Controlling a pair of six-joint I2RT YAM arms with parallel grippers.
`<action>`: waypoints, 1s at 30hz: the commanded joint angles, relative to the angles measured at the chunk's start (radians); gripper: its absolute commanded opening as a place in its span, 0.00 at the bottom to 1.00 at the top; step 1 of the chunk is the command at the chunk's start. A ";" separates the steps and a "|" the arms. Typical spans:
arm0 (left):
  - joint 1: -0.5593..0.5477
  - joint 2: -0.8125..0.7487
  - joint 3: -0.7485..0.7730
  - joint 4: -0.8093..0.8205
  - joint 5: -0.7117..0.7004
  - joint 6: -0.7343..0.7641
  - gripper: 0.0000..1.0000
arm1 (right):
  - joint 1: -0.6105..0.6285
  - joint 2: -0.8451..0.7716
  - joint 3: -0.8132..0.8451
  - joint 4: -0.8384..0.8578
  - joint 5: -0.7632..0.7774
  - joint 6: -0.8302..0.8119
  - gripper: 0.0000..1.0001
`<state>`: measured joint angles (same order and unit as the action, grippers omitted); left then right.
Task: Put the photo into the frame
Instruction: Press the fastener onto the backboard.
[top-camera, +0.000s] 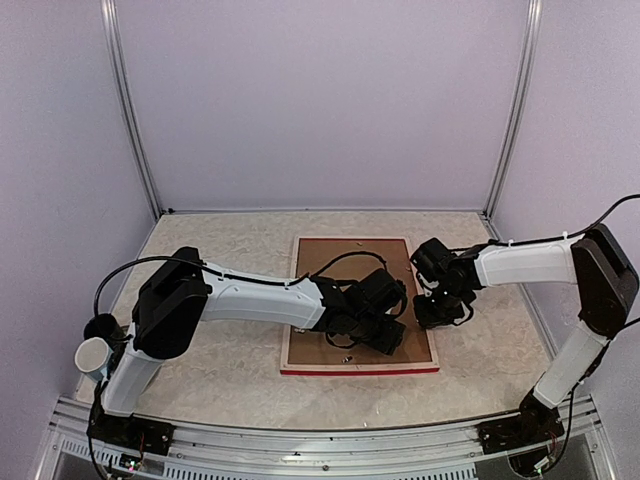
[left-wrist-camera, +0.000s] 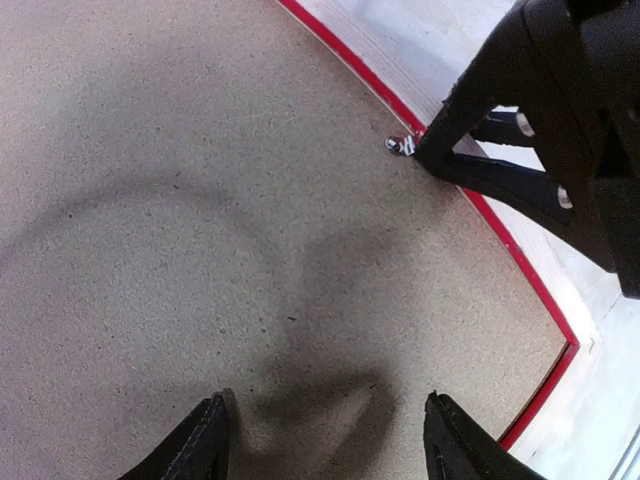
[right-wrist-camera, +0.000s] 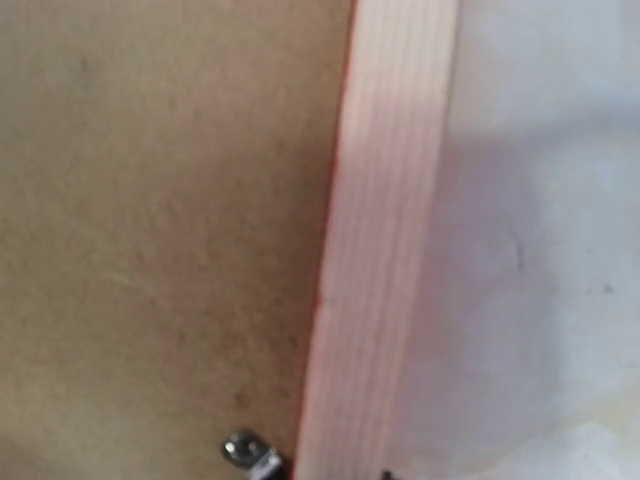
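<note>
Brown board (top-camera: 335, 265) fills the frame (top-camera: 360, 368), which lies back up in the middle of the table (top-camera: 220, 260) — only pale wood and a thin red edge show. The left gripper (left-wrist-camera: 325, 440) hangs low over the board, jaws apart, holding nothing. The right gripper (top-camera: 440, 312) is at the frame's right side, its tip right by a small metal clip (left-wrist-camera: 401, 146) — its jaws stand nearly shut.

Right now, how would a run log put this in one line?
frame face down, backing board in it | left jaws open over board | right jaws at metal tab
</note>
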<state>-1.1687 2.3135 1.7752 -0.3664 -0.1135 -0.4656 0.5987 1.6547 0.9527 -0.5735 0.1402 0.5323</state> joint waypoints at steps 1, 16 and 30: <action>-0.005 0.006 -0.006 0.005 0.001 -0.001 0.66 | -0.009 0.008 0.036 -0.049 0.051 -0.007 0.14; -0.005 -0.009 -0.008 -0.001 -0.002 -0.002 0.66 | -0.052 0.003 0.131 -0.089 -0.023 -0.089 0.55; -0.008 -0.002 -0.013 0.006 0.006 -0.005 0.66 | -0.074 0.070 0.046 -0.023 -0.106 -0.157 0.51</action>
<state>-1.1687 2.3135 1.7752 -0.3660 -0.1131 -0.4664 0.5327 1.7042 1.0168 -0.6197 0.0628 0.4038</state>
